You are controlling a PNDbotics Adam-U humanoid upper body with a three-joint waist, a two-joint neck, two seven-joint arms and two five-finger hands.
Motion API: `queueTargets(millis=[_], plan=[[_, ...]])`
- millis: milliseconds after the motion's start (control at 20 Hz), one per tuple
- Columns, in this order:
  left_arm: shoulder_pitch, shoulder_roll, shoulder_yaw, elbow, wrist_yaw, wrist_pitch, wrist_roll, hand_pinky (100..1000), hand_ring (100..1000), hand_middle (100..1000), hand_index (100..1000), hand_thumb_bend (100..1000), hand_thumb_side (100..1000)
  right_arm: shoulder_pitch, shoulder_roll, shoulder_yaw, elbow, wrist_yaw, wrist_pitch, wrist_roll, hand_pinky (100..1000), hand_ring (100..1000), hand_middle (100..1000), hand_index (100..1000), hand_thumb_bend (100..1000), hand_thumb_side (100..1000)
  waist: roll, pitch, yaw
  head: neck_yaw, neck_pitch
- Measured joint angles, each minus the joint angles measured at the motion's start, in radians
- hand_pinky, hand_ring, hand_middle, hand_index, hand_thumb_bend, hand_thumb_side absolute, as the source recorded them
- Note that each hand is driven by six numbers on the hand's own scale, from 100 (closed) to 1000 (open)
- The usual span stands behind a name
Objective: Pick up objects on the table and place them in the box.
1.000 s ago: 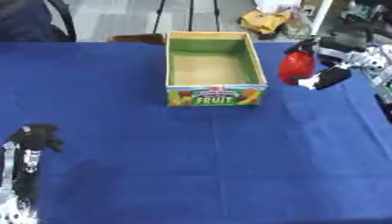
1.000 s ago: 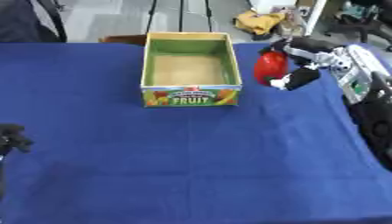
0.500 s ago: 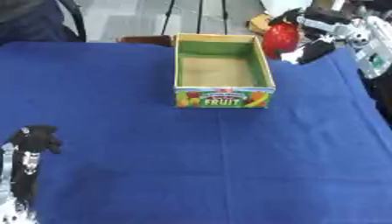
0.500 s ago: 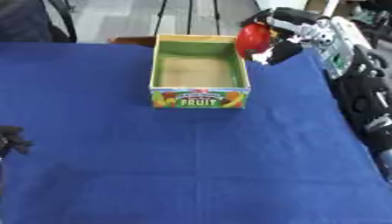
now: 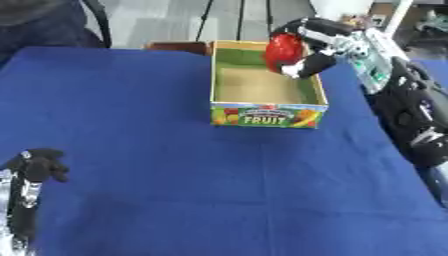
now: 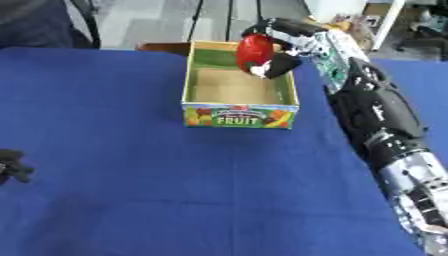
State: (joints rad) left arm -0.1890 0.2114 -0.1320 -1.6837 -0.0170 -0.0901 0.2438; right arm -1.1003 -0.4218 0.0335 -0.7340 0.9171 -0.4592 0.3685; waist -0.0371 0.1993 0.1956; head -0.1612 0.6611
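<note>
A blue cloth covers the counter [image 5: 175, 190], and beyond its far edge the grey floor shows, with thin dark stand legs rising from it.

Down at the lower left corner the left robot hand [image 5: 37, 167] rests idle above the cloth, its dark fingers curled in on themselves with nothing between them; the silver forearm runs down out of the frame beneath it.

Toward the middle of the far side stands the box [image 5: 262, 116], an open cardboard carton with green inner walls and a bare brown floor. Its near face carries a bright fruit print and the word FRUIT. It sits square on the cloth, close to the counter's far edge.

Over the box's far right corner the right robot hand [image 6: 278, 60] comes in from the lower right on a long black and silver arm. Its fingers wrap round a red object [image 6: 255, 48], rounded and glossy, with the thumb pressed in from below. The red object hangs above the rim, over the opening, not touching the floor of the box as far as I can see.
</note>
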Motion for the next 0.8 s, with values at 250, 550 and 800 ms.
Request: queueTargets(millis=[250, 550, 800], plan=[[-0.007, -0.005, -0.003, -0.001, 0.003, 0.002, -0.005, 570, 342, 381, 551, 960, 815, 0.000, 0.036, -0.010, 0.039, 0.086, 0.029, -0.032, 156, 416, 701, 923, 100, 166, 0.006, 0.013, 0.021, -0.008, -0.009], [-0.009, -0.009, -0.004, -0.001, 0.004, 0.002, -0.005, 570, 342, 381, 551, 960, 816, 0.010, 0.050, -0.011, 0.049, 0.165, 0.024, -0.068, 415, 598, 863, 957, 100, 443, 0.007, 0.020, 0.022, -0.008, -0.011], [-0.009, -0.009, -0.004, -0.001, 0.004, 0.002, -0.005, 570, 342, 381, 550, 961, 816, 0.019, 0.048, -0.011, 0.037, 0.181, 0.008, -0.107, 443, 619, 870, 974, 100, 610, 0.006, 0.020, 0.011, -0.006, -0.011]])
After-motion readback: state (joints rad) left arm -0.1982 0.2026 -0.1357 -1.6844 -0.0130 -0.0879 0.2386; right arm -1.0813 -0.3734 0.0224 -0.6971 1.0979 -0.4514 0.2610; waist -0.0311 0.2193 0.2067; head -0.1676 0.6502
